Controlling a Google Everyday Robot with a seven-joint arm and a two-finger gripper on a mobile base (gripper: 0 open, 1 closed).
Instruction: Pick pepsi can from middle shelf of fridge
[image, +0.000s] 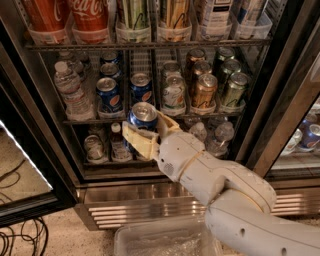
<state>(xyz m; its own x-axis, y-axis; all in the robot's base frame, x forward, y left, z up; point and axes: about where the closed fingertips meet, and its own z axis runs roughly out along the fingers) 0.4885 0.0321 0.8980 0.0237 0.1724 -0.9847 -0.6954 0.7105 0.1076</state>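
Camera view: the gripper (145, 126) is in front of the open fridge (272, 100), just before the front rail of the middle shelf (90, 120). Its two cream fingers (136, 141) pinch the pepsi can (143, 114), one on each side. The pepsi can stands almost upright with its silver top up. It is outside the middle shelf and a little lower than the rail, in front of the small bottles (95, 148) of the lowest rack. The white arm (225, 190) comes in from the lower right.

On the middle shelf, behind the held can, two more blue cans (108, 93) stand in the left trays, and a water bottle (70, 92) is at the far left. To the right stand a white-green can (173, 96), a gold can (205, 91) and a green can (234, 89). On the rack above are red Coca-Cola cans (90, 15). Under the ribbed steel base (125, 206) a clear plastic bin (150, 240) lies on the floor, and cables (20, 242) are at the lower left.
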